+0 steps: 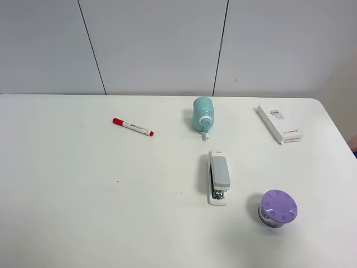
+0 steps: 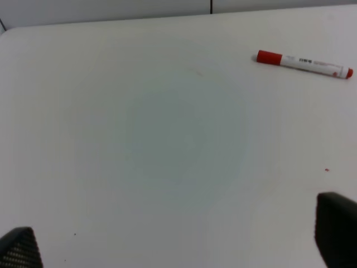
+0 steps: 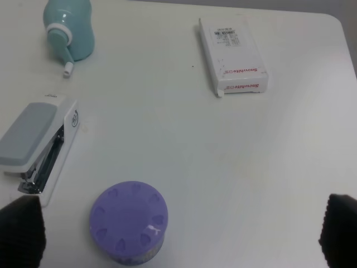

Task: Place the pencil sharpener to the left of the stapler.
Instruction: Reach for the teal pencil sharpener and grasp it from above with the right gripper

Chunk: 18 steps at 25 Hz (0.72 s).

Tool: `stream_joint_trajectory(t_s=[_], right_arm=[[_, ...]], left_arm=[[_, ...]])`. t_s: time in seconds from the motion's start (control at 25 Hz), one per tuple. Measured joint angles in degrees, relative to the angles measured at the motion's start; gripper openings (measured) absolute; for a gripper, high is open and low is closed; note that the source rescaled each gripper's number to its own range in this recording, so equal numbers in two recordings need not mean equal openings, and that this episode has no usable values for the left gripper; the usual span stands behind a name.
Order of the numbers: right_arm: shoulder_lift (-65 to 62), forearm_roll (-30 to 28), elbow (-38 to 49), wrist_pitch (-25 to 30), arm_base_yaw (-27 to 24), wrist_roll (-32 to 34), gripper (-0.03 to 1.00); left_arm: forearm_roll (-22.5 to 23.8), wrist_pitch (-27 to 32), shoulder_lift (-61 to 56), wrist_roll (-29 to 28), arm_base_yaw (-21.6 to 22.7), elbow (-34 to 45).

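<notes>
The teal pencil sharpener [image 1: 203, 113] lies on its side at the back middle of the white table [image 1: 83, 195], with its white nozzle pointing toward the front. In the right wrist view the pencil sharpener [image 3: 70, 28] is far from my fingers. The grey-topped stapler [image 1: 218, 176] lies in front of it, metal end toward the front edge, and the stapler [image 3: 36, 145] also shows in the right wrist view. My left gripper [image 2: 178, 240] is open over bare table. My right gripper [image 3: 181, 231] is open with nothing between its fingers. Neither arm shows in the exterior view.
A red-capped marker [image 1: 133, 127] lies left of the sharpener, and the marker [image 2: 304, 63] also shows in the left wrist view. A flat white box [image 1: 279, 123] sits at the back right. A purple-lidded jar [image 1: 278, 207] stands right of the stapler, close to my right gripper.
</notes>
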Motion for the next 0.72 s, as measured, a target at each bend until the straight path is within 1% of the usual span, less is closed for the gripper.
stream_joint_trajectory(t_s=[0.72], right_arm=[[0.00,0.00,0.00,0.00,0.00,0.00,1.00]], left_arm=[[0.00,0.00,0.00,0.00,0.00,0.00]])
